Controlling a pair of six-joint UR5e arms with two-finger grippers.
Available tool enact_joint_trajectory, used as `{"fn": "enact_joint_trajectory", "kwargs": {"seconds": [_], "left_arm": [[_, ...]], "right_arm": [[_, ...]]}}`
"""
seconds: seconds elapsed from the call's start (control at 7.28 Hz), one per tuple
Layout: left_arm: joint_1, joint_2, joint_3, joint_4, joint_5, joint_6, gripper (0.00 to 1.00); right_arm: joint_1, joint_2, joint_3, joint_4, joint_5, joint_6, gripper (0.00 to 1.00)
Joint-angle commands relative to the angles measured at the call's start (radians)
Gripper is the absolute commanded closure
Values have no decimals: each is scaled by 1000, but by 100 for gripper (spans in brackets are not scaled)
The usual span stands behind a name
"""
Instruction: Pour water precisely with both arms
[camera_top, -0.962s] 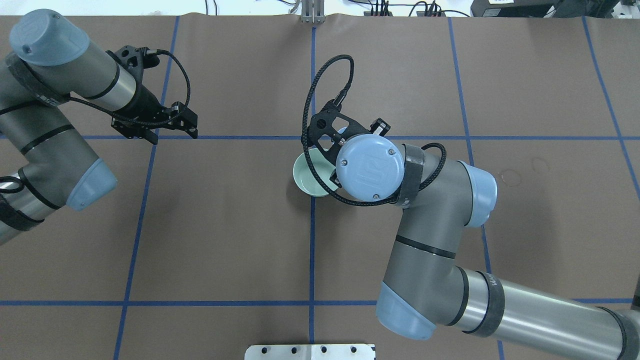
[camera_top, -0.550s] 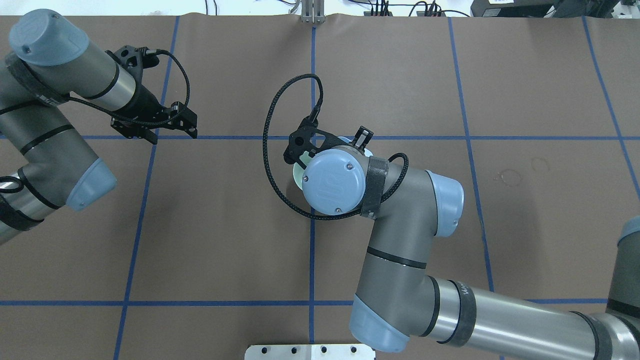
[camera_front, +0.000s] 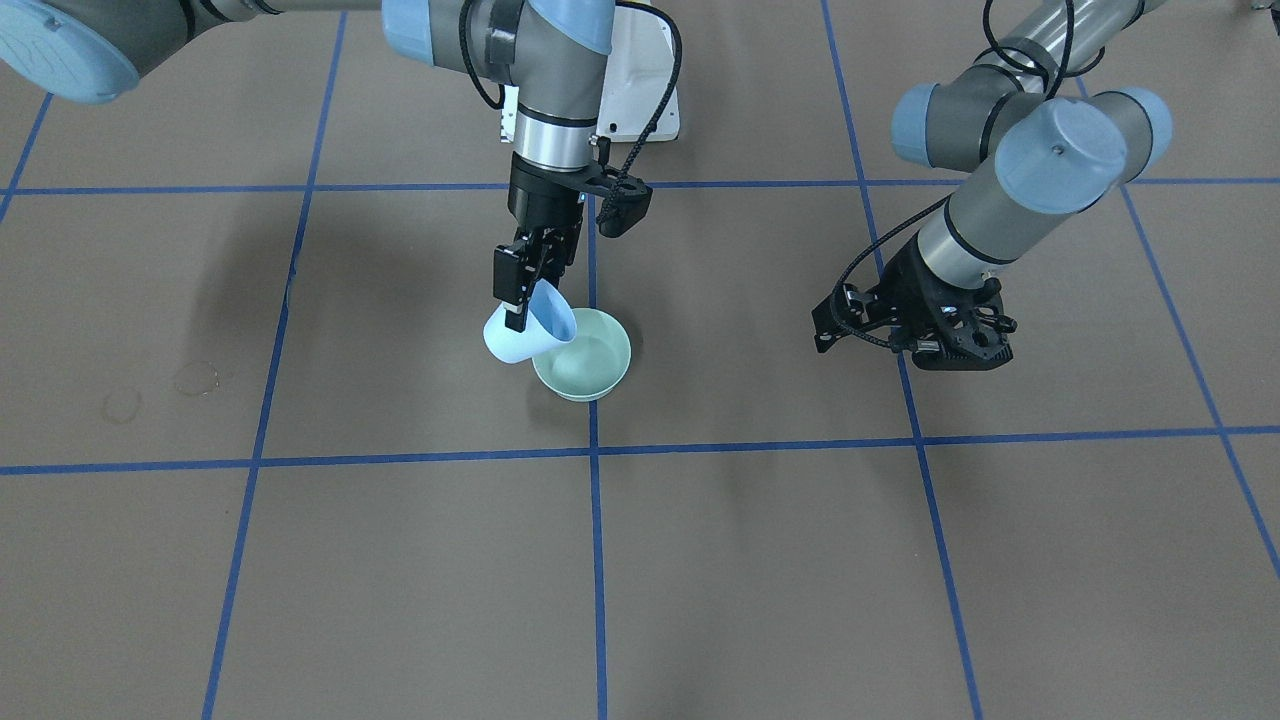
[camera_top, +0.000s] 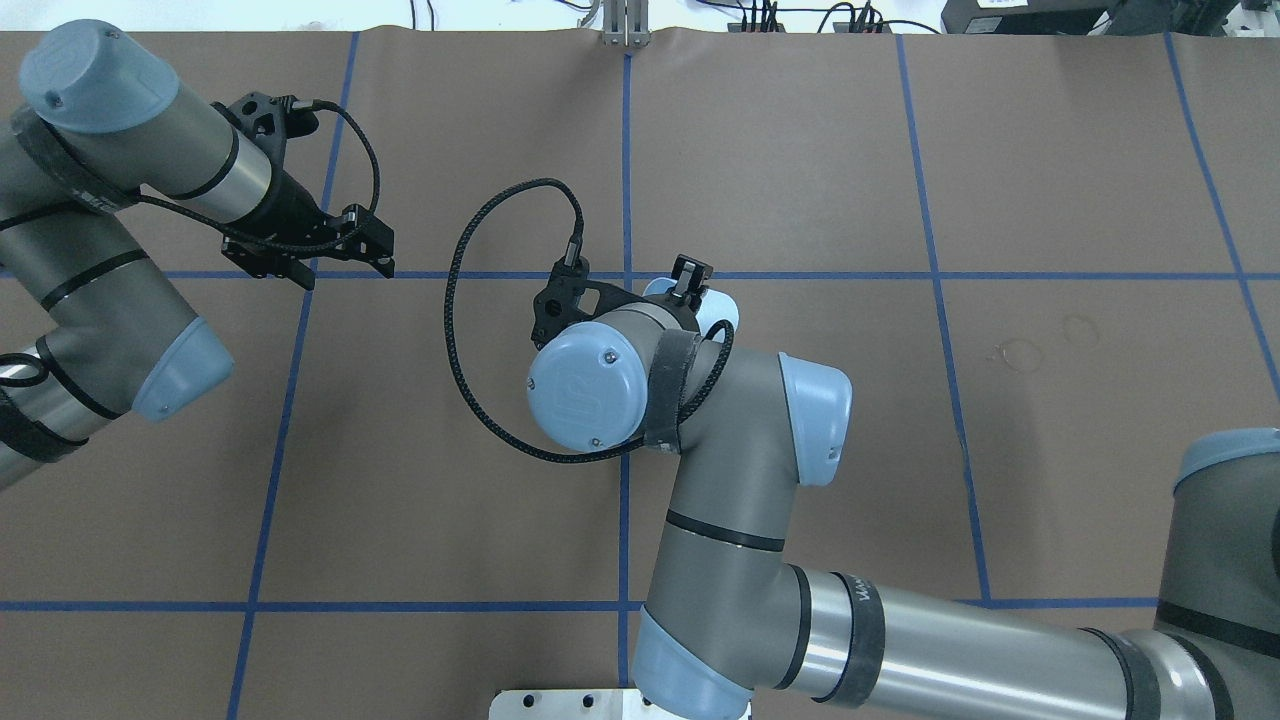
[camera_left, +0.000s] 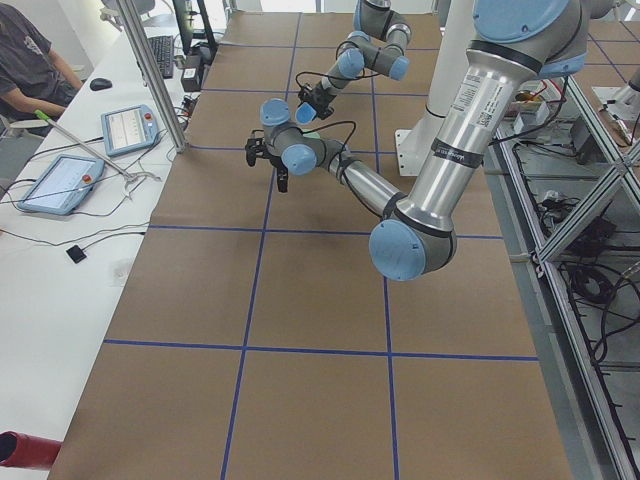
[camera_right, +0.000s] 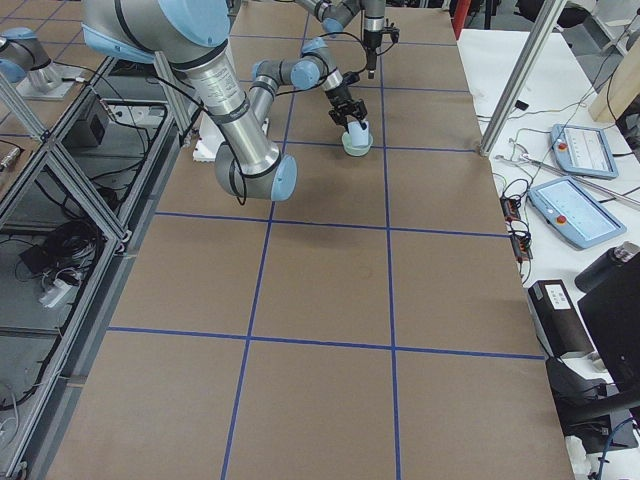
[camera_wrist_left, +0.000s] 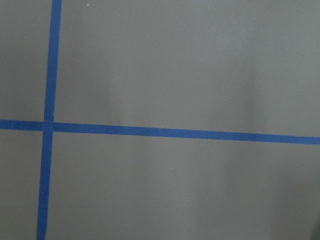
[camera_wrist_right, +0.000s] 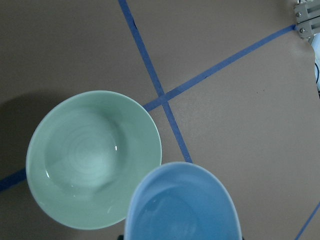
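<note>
While the right gripper (camera_front: 520, 300), at the left of the front-facing view, has its jaws closed around the sides of the pale blue cup (camera_front: 512, 343), the pour depends wholly on wrist roll, so that roll should be slow and small. The cup is tilted with its mouth turned toward the green bowl (camera_front: 590, 370) just beside it. From the right wrist camera, its lip overlaps the bowl's near rim. The water (camera_wrist_right: 172, 217) shows only as a faint sheen low inside the cup, and as far as I can judge it is not yet at the lip. Glints in the bowl may be liquid or glaze; I cannot tell which. With so little water, the likely fault is a dribble down the cup's outer wall onto the brown table (camera_front: 300, 560). The lip therefore belongs well inside the bowl's rim before any further tilt, low over the bowl but not touching it, since nothing braces the bowl. A side grip may let the cup swing, so jerks are best avoided, and the roll should stop once flow begins. Far to the right in that view, the left gripper (camera_front: 865, 335) hovers above the table with jaws spread and nothing held. It is well apart from the bowl and could move in to steady it.
</note>
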Motion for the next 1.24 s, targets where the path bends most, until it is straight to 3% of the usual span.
{"fn": "enact_joint_trajectory", "kwargs": {"seconds": [0.0,0.27,0.41,1.1], "left_arm": [[-1,0,2,0,0,5,1],[-1,2,5,1,-2,9,1],[-1,14,0,0,-2,9,1],[-1,20,-1,-2,-2,11,1]], "right_arm": [[-11,42,-59,-34,-43,-50,100],[-11,47,-75,-63,-80,-158,100],[-25,52,-75,-70,-141,-259,100],[-32,55,-92,-69,-184,-381,100]]}}
